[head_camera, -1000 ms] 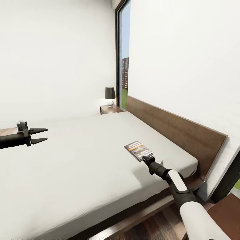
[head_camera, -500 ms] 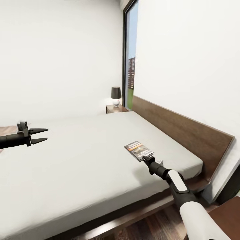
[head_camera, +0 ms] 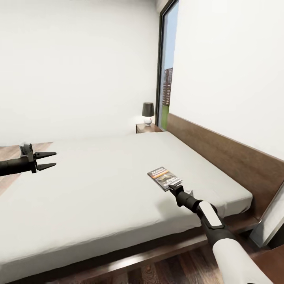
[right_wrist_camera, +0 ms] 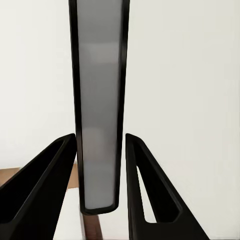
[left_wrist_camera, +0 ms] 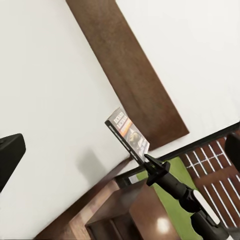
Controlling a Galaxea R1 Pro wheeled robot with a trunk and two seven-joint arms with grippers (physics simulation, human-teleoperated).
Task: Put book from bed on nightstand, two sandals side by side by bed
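Book [head_camera: 164, 178]: dark cover, orange-white title band. Bed [head_camera: 98, 177]: light-grey mattress, dark-brown frame. Lamp [head_camera: 148, 112]: black shade, white base.

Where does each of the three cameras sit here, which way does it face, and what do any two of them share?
Head view: up on the robot, looking forward and down over the bed; both arms show, left pincer empty, right pincer at the book.
Left wrist view: on the left arm, facing across the mattress to the book, headboard and right arm.
Right wrist view: between its fingers, the book edge-on.
Shared: all three see the book.
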